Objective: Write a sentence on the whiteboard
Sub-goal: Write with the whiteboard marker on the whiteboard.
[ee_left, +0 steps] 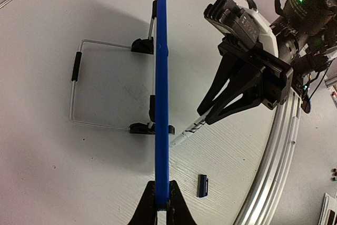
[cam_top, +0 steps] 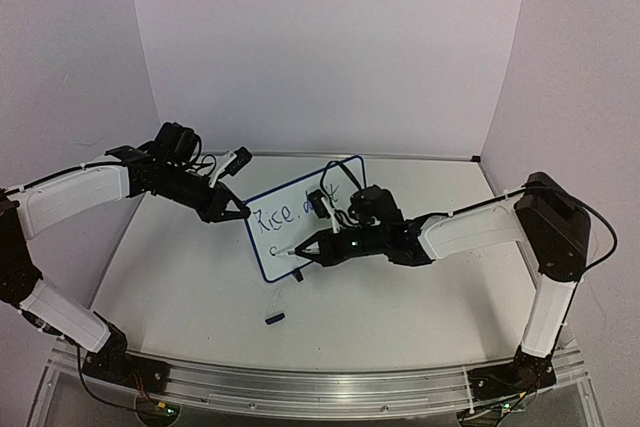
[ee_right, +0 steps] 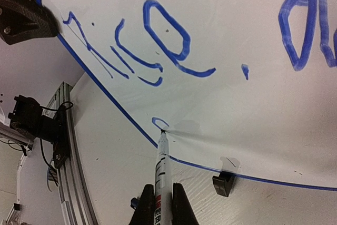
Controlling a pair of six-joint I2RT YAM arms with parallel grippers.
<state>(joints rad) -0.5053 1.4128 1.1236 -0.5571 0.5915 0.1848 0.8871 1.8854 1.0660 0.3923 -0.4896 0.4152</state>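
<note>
Steadiness comes first: my left pincer (ee_left: 162, 204), clamped shut on the whiteboard (ee_left: 161, 77), braces it standing on the tabletop (ee_left: 52, 172). My right pincer (ee_right: 159, 201), closed around the marker (ee_right: 162, 162), rests its tip just under the sentence (ee_right: 181, 56); I'd press lightly and stroke slowly.

The whiteboard (ee_right: 247, 125) is white with a thin blue edge. The sentence (ee_right: 168, 54) on it is blue. The marker (ee_right: 162, 167) is white with red and black print. A dark blue cap (ee_left: 203, 185) lies on the white table (ee_left: 52, 172).
</note>
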